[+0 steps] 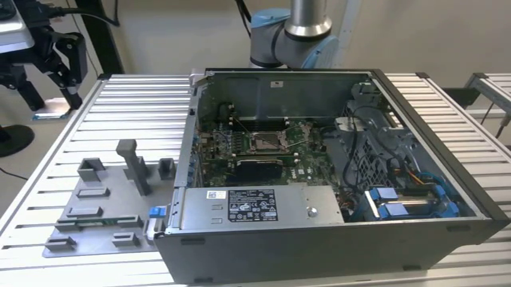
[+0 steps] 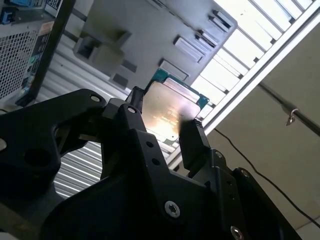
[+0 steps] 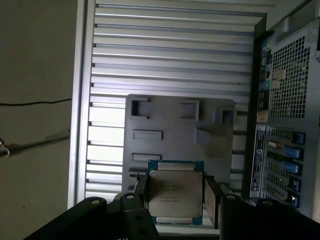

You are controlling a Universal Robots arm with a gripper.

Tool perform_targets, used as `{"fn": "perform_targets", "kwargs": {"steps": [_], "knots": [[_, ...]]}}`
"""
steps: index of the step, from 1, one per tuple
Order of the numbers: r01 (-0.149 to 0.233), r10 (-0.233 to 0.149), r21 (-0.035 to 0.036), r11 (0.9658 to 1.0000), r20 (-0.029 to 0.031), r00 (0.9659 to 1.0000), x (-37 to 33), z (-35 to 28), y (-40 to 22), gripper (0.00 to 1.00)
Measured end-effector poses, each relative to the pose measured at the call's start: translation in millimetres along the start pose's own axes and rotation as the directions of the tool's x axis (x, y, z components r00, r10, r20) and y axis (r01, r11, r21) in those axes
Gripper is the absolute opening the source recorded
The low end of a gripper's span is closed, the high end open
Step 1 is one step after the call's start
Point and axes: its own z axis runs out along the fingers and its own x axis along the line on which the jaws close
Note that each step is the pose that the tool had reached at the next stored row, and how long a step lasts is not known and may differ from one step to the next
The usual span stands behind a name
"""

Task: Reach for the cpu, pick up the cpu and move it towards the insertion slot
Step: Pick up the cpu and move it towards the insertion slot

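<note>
Fingers [image 3: 212,200] clamped on cpu [image 3: 175,192] edges; face print illegible. Exterior view: gripper [image 1: 52,97] over desk [image 1: 128,113], well apart from insertion slot [image 1: 267,140], at its 10 o'clock.

1. Cpu [image 3: 175,194]: pale silver face, thin green rim.
2. Gripper [image 3: 177,196]: black.
3. Tray [image 3: 172,124]: plain grey.
4. Table [image 1: 128,113]: silver, ribbed in parallel slats.
5. Board [image 1: 307,160]: green; slot [image 1: 264,141]: shiny metal frame, brownish centre.
6. Case [image 1: 319,251]: dark grey; in the exterior view, blue clips [image 1: 395,206] at 4 o'clock, white label [image 1: 251,205] at 8.
</note>
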Motion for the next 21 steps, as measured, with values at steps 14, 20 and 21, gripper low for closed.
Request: {"fn": "perform_targets", "kwargs": {"steps": [14,20,21], "knots": [[0.0,0.0,0.0001,1.0,-0.0001,1.0,-8.7,0.0,1.7,0.0],[0.0,0.0,0.0,1.0,-0.0001,1.0,-12.2,0.1,2.2,0.0],[0.0,0.0,0.0,1.0,0.0,1.0,-12.8,0.1,2.3,0.0]]}}
